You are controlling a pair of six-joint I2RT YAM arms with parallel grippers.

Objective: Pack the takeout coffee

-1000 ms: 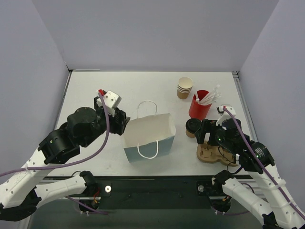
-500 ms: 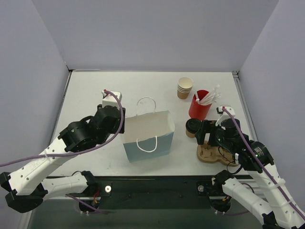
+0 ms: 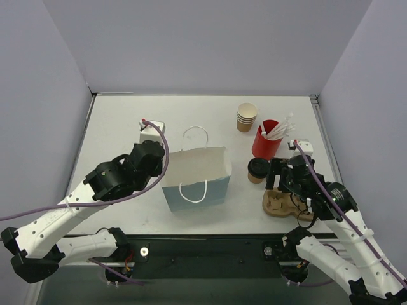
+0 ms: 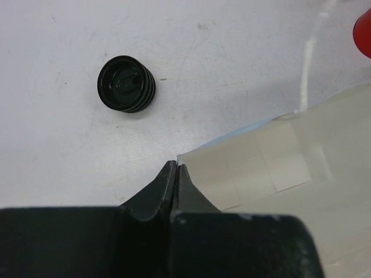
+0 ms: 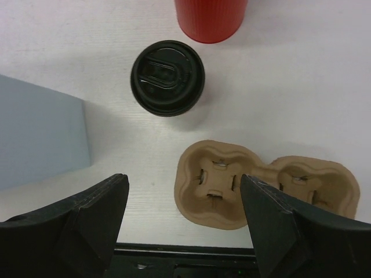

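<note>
Right gripper [image 5: 184,179] hangs wide open near the coffee [image 5: 167,77], probably light and crushable, best squeezed gently round its sides; left gripper [image 4: 175,168] pinches the bag [image 4: 278,174].

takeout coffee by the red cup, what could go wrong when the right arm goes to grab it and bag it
1. The takeout coffee stands close beside the red cup; the open right gripper might knock that cup over.
2. The cup carrier lies right below that gripper; a low approach could snag it.
3. The left gripper seems to pinch only one rim corner of the paper bag, so it may tip.
</note>
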